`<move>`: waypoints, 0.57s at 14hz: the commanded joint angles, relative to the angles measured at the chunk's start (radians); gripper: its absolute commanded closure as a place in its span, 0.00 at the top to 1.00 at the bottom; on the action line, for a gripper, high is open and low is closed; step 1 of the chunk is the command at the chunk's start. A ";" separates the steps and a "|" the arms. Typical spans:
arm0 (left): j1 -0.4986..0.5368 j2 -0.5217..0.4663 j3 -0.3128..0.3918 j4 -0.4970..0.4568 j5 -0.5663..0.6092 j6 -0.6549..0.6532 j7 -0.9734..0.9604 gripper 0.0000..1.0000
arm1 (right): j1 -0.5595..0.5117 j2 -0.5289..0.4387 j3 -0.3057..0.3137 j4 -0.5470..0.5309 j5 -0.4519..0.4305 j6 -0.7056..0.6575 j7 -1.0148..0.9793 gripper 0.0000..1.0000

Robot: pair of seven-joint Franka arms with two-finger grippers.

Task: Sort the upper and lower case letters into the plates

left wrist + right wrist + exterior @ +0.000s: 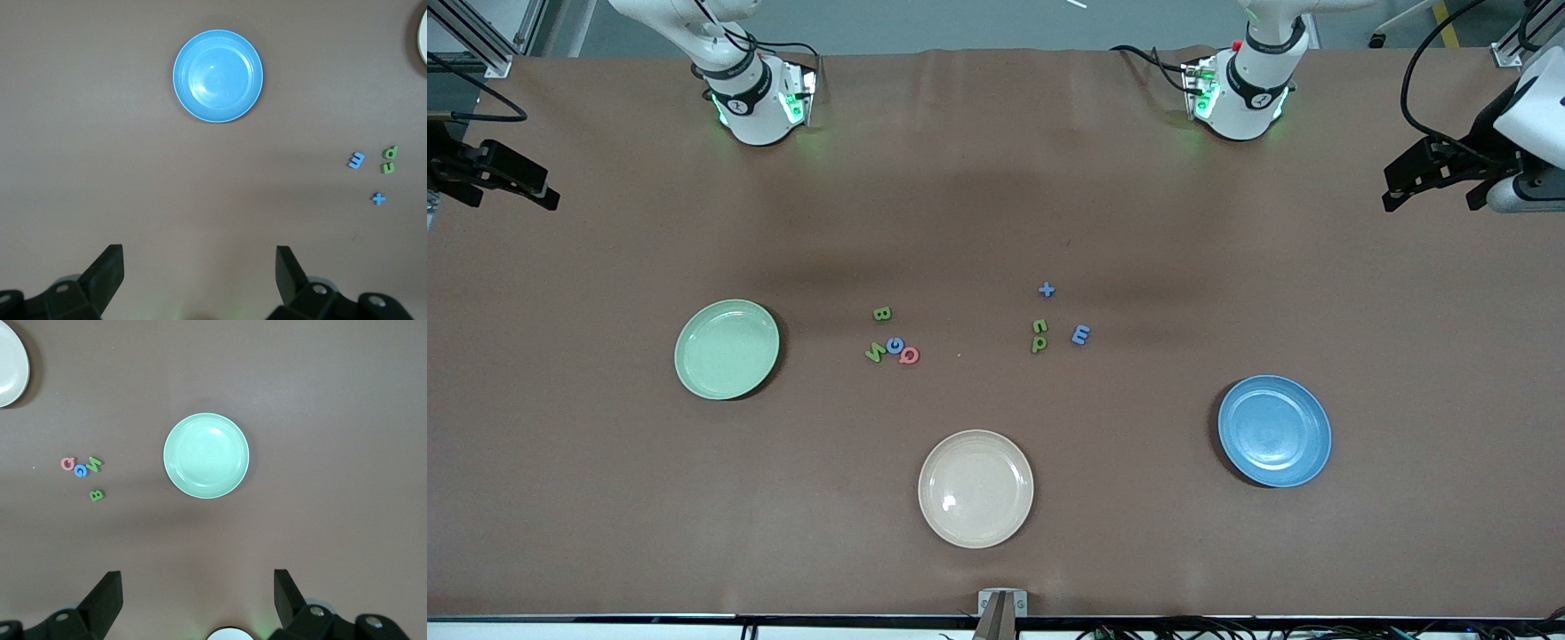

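Plates number three on the brown table (605, 498): a mint green plate (727, 348) toward the right arm's end, a blue plate (1274, 431) toward the left arm's end, and a cream plate (975, 488) between them, nearest the front camera. All three hold nothing.

Toy pieces count eight in the front view, lying in two loose groups on the cloth between the green and blue plates. The group nearer the green plate has four: a green B (882, 314), and nearer the camera a touching row of a green W-like letter (874, 353), a blue G (895, 346) and a red Q (909, 356). The other group also has four: a blue plus piece (1047, 290), two small green letters (1040, 336) stacked close together, and a blue letter shaped like an m or E (1080, 335) just beside them.

The left gripper (200, 280) hangs high over the table at the left arm's end, its two fingers spread as wide as they go, holding and touching nothing; the blue plate sits below it in its wrist view. The right gripper (198, 600) hangs likewise over the right arm's end, fingers fully apart and empty, with the green plate below. Both arms wait.
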State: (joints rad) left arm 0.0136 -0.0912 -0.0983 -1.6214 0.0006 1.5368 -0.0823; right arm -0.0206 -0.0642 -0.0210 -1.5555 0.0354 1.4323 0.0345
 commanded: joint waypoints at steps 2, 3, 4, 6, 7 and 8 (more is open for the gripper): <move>0.006 0.010 -0.003 0.032 -0.016 -0.027 0.001 1.00 | -0.024 -0.043 0.030 -0.046 -0.025 0.019 0.012 1.00; 0.006 0.010 -0.003 0.032 -0.014 -0.029 0.001 1.00 | -0.024 -0.045 0.030 -0.051 -0.025 0.020 0.012 1.00; 0.006 0.011 -0.003 0.034 -0.011 -0.029 -0.001 1.00 | -0.027 -0.055 0.030 -0.061 -0.025 0.034 0.013 1.00; -0.006 0.033 -0.012 0.043 -0.008 -0.035 -0.001 1.00 | -0.033 -0.063 0.032 -0.075 -0.025 0.054 0.013 1.00; -0.018 0.050 -0.033 0.038 -0.008 -0.037 -0.008 1.00 | -0.032 -0.062 0.032 -0.077 -0.025 0.066 0.013 1.00; -0.023 0.067 -0.050 0.028 -0.014 -0.035 -0.026 1.00 | -0.027 -0.063 0.032 -0.081 -0.025 0.082 0.013 1.00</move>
State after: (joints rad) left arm 0.0046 -0.0725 -0.1186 -1.6127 0.0000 1.5216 -0.0838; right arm -0.0337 -0.0866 -0.0102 -1.5868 0.0234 1.4784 0.0347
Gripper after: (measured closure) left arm 0.000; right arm 0.000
